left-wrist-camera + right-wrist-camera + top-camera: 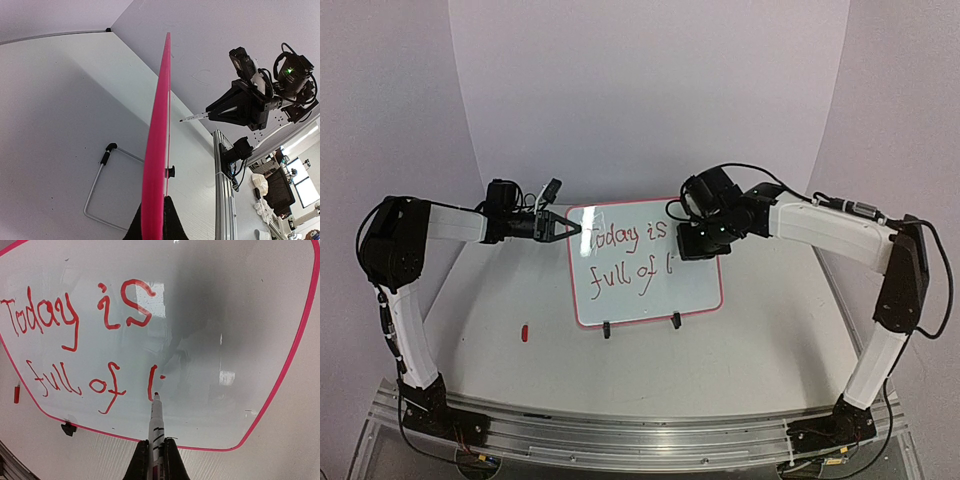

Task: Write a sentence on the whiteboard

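Top external view: whiteboard [650,295] stands upright mid-table on two black clip feet [606,329], between my two arms.
Sentence [618,240]: red lettering in two lines. It reads "Today is" above and "full of l" below, with a small dot beside the last stroke.
Left claw [570,228]: my fingers are clamped on the whiteboard's left edge, near its top corner. In the left wrist view the pink frame runs edge-on between them.
Right claw [156,449]: closed tight around a white marker [155,417], its barrel pointing at the board.
Marker tip: red, at the board face just below the last stroke. I cannot tell whether it touches.
Red cap [524,332]: lies on the table [770,330], left of the board and nearer.
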You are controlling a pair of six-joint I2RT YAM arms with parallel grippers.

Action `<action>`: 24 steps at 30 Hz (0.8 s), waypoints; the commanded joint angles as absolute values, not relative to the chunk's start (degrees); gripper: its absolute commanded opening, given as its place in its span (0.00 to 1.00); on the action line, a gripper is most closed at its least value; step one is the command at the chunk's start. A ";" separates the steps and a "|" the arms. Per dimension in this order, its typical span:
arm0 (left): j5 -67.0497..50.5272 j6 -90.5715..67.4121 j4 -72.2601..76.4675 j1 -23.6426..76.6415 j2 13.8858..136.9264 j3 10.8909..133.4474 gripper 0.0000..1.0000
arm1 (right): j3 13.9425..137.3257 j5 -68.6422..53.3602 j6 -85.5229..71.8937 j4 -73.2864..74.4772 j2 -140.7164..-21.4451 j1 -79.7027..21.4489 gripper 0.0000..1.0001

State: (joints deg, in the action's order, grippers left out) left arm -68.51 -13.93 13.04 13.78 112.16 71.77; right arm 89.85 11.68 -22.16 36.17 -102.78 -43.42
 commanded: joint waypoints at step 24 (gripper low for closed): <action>-60.33 -7.47 12.42 14.51 113.50 70.76 0.00 | 90.97 16.62 -22.95 33.20 -107.06 -43.24 0.00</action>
State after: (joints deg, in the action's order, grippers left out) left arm -68.49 -13.93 13.04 13.78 112.16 71.77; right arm 89.86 13.38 -22.63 35.25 -106.08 -43.44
